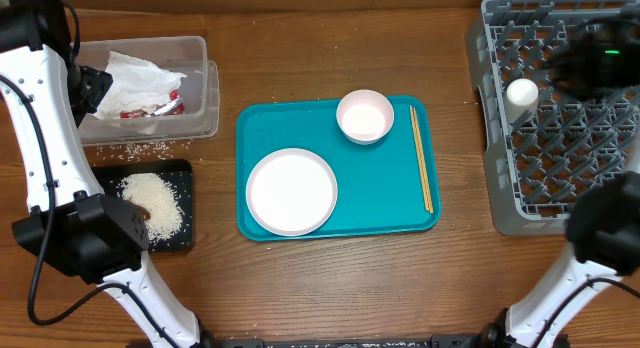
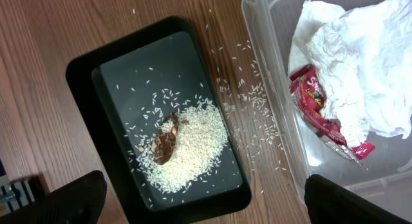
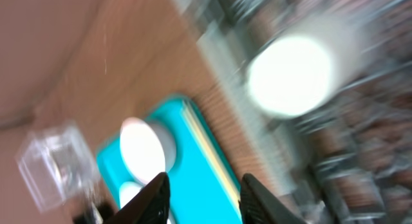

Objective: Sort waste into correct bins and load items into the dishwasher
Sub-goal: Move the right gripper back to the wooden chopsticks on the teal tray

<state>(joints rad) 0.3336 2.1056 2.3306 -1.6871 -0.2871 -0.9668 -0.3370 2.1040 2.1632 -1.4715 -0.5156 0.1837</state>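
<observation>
The clear tub (image 1: pixel 195 83) at the back left holds the crumpled napkin (image 1: pixel 140 76) and the red sauce packet (image 1: pixel 160 108); both also show in the left wrist view, napkin (image 2: pixel 360 76) and packet (image 2: pixel 318 108). The black tray (image 1: pixel 180 203) holds white rice (image 2: pixel 193 143) and a brown scrap (image 2: pixel 166 141). The plate (image 1: pixel 291 191), bowl (image 1: pixel 365 116) and chopsticks (image 1: pixel 422 158) lie on the teal tray. A small white cup (image 1: pixel 521 92) stands in the grey dish rack (image 1: pixel 500 178). My left gripper (image 2: pixel 206 185) is open and empty above the black tray. My right gripper (image 3: pixel 205 182) is open, empty and blurred over the rack. The grey dish rack is in view.
Loose rice grains (image 2: pixel 257 114) lie on the wooden table between the black tray and the tub. The teal tray (image 1: pixel 400 213) sits mid-table. My right arm (image 1: pixel 600 58) shows as a dark blur above the rack.
</observation>
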